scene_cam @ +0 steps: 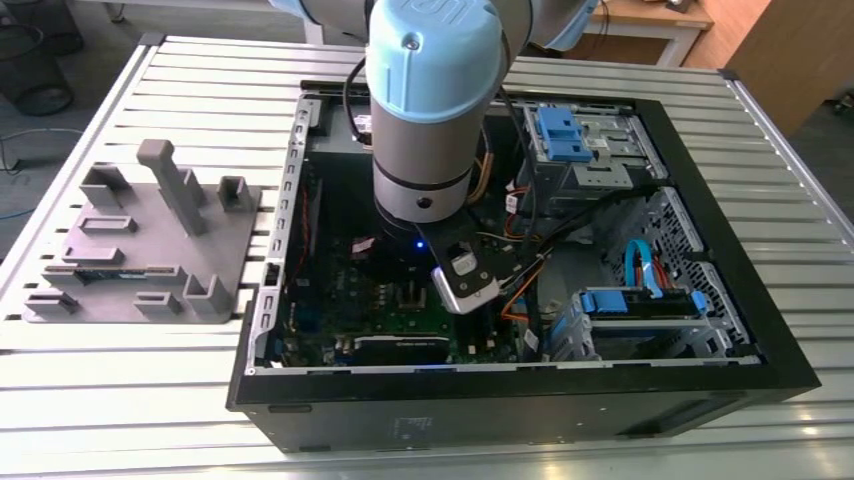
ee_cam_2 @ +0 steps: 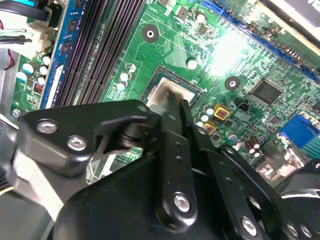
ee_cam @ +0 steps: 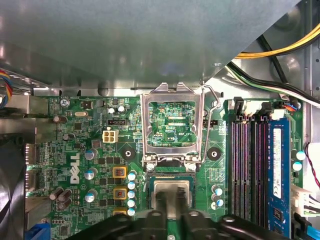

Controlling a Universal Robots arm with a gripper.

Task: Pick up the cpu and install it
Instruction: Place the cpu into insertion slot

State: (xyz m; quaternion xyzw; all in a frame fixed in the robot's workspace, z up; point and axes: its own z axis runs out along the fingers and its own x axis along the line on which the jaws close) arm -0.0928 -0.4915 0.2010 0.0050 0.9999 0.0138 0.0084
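Observation:
The cpu (ee_cam: 172, 189) is a small silver square. It lies inside the square socket on the green motherboard (ee_cam: 85, 145), just below the raised metal frame. In the second wrist view the cpu (ee_cam_2: 159, 94) shows as a pale patch beside the tip of my gripper (ee_cam_2: 175, 102). My gripper (ee_cam: 171, 201) is low over the chip, and its black tip reaches down onto the chip's top. The contact itself is hidden by the gripper's body. In the exterior view the arm (scene_cam: 424, 120) stands upright inside the open computer case (scene_cam: 747, 330).
The hinged silver frame (ee_cam: 172, 125) stands open beside the socket. Dark memory slots (ee_cam: 247, 165) and a blue stick (ee_cam: 279, 170) run alongside. Cables (ee_cam: 280, 82) cross near the case wall. A grey fixture (scene_cam: 140, 240) sits at the exterior view's left.

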